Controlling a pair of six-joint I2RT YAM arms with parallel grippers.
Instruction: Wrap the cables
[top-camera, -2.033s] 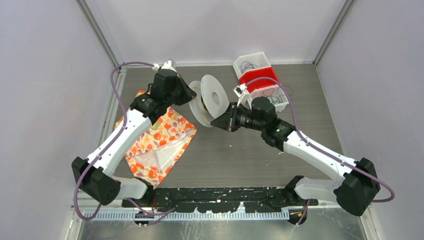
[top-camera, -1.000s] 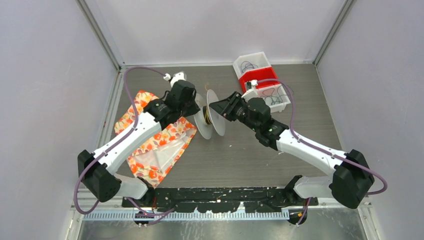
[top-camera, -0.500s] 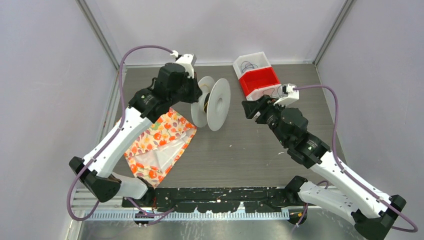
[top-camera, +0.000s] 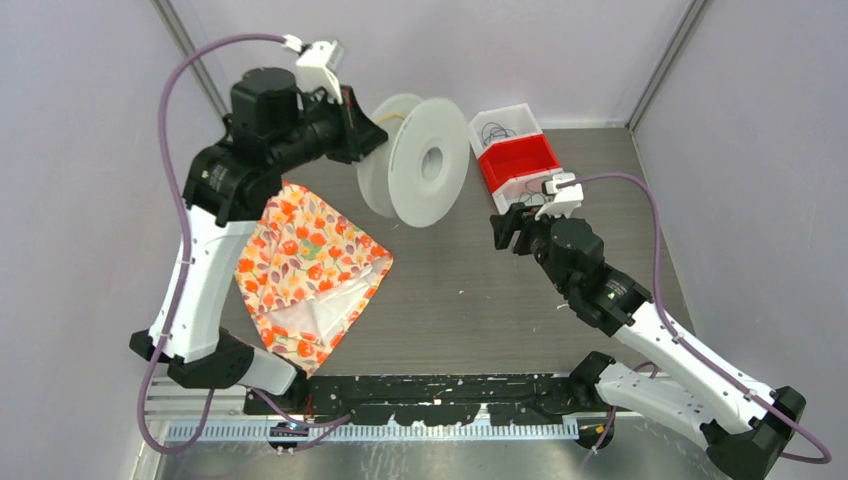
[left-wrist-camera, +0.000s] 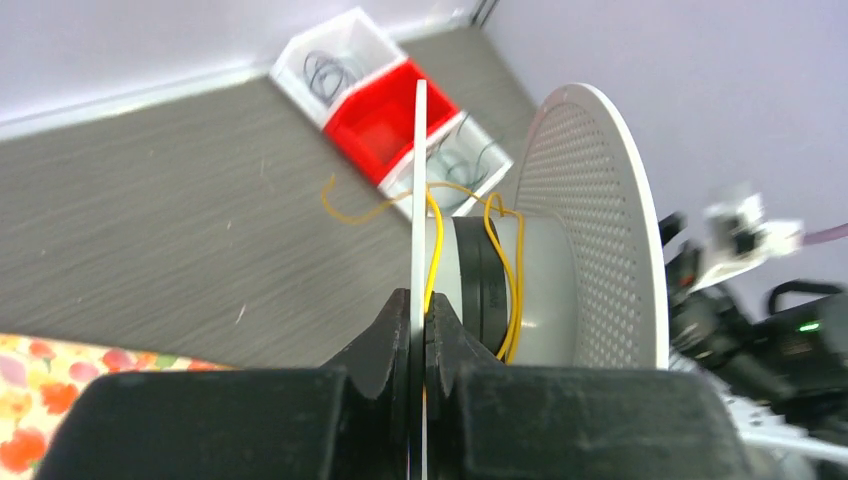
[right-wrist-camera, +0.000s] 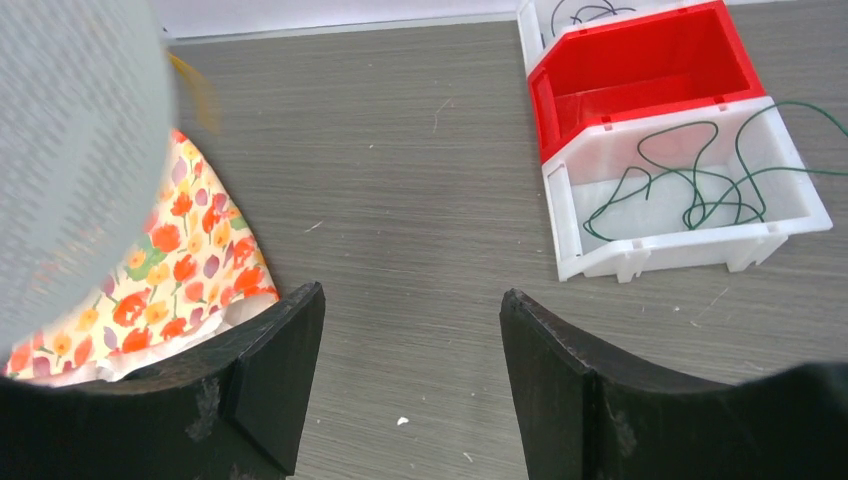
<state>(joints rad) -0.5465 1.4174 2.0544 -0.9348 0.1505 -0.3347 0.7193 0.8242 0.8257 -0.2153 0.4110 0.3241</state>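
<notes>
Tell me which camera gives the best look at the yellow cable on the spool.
The left wrist view: the yellow cable shows sharply, looped around the spool hub with a loose tail. Top external catches only a thin yellow glimpse between the flanges; right wrist shows a blurred yellow streak.

Left arm (top-camera: 203, 275) and right arm (top-camera: 685, 345) showing white links, black joints. Purple hoses (top-camera: 172, 110) running along both. White camera blocks (top-camera: 320, 55) sitting at wrists. Right gripper (right-wrist-camera: 408, 325) showing black fingers (right-wrist-camera: 265, 390).
</notes>
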